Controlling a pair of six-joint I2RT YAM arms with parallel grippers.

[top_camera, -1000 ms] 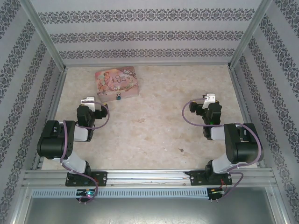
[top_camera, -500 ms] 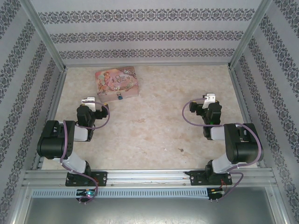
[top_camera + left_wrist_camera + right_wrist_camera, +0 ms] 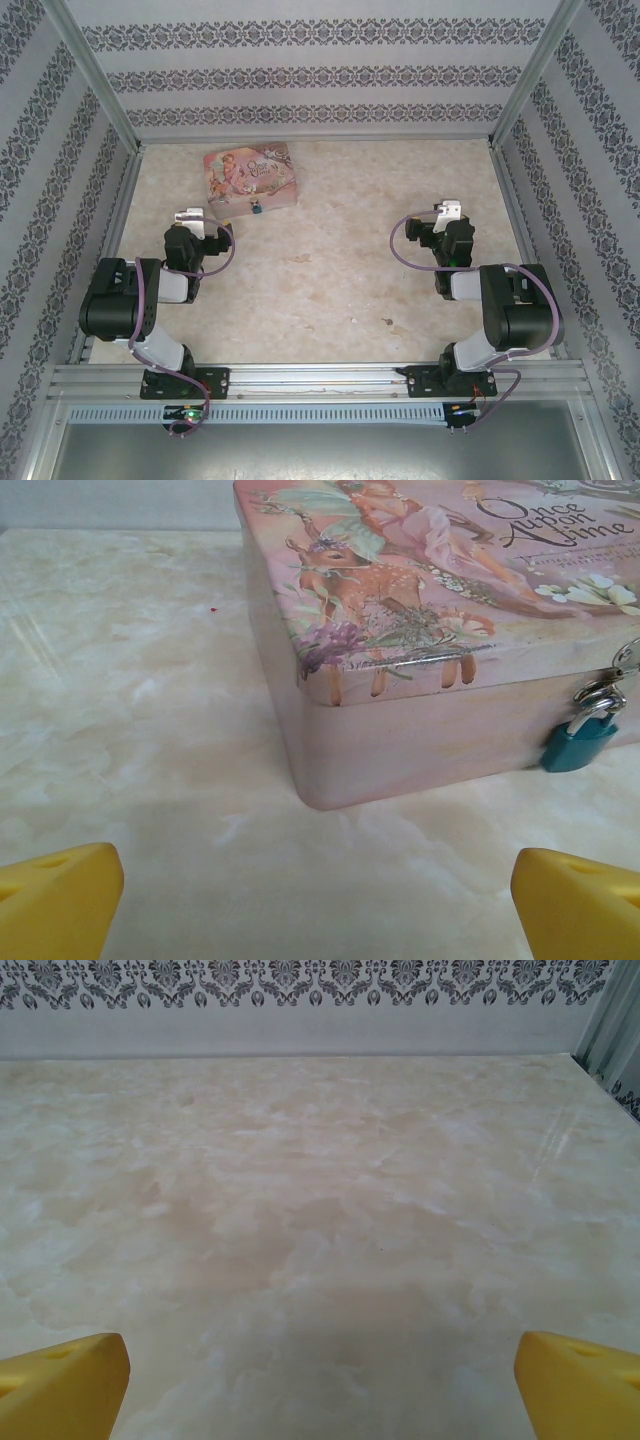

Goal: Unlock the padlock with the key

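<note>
A tiny teal padlock [image 3: 578, 742] with a silver shackle hangs from the hasp on the front of a pink illustrated tin [image 3: 400, 630]. The tin sits at the table's far left, and the padlock [image 3: 256, 208] faces the arms. My left gripper [image 3: 320, 900] is open just in front of the tin's near left corner, and its yellow fingertips [image 3: 60, 900] have nothing between them. On the right side, my right gripper [image 3: 320, 1385] is open over bare table. From above, the left gripper [image 3: 190, 215] and right gripper [image 3: 448, 210] both point away from the bases. I cannot make out the key.
The marbled table [image 3: 340, 250] is boxed in by patterned walls [image 3: 320, 80] at the back and both sides. Small dark specks lie at the middle [image 3: 300, 258] and nearer the front [image 3: 388, 322]; they are too small to identify.
</note>
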